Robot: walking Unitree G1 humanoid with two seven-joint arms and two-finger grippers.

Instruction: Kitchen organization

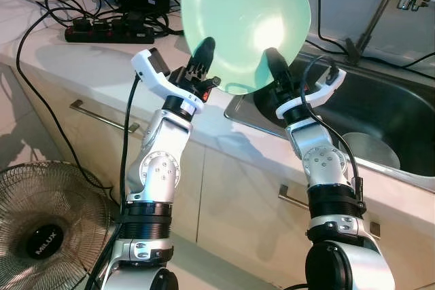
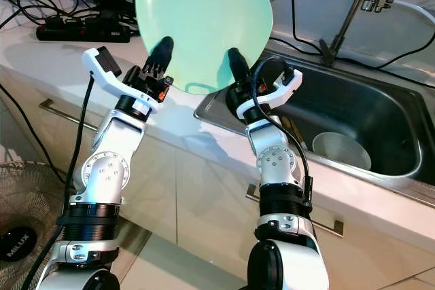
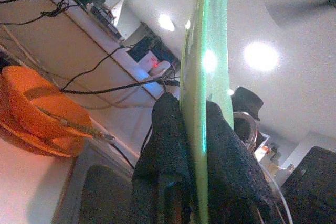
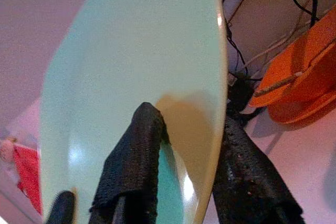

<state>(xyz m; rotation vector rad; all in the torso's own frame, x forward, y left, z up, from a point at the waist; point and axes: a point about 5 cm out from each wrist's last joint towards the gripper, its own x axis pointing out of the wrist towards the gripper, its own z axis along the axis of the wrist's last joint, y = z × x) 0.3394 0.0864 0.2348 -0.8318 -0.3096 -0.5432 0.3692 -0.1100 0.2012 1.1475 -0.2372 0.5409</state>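
With my left gripper and right gripper each pinching the green plate's lower rim, upright above the counter's front edge beside the sink, uneven pulls could make it slip

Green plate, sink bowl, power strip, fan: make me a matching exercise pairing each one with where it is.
Things:
1. green plate
2. bowl
3. power strip
4. fan

Places:
A. on the floor by the cabinets
B. on the counter near the wall
C. held up by the left gripper and right gripper
D. inside the sink

Pairs: 1-C, 2-D, 3-B, 4-A
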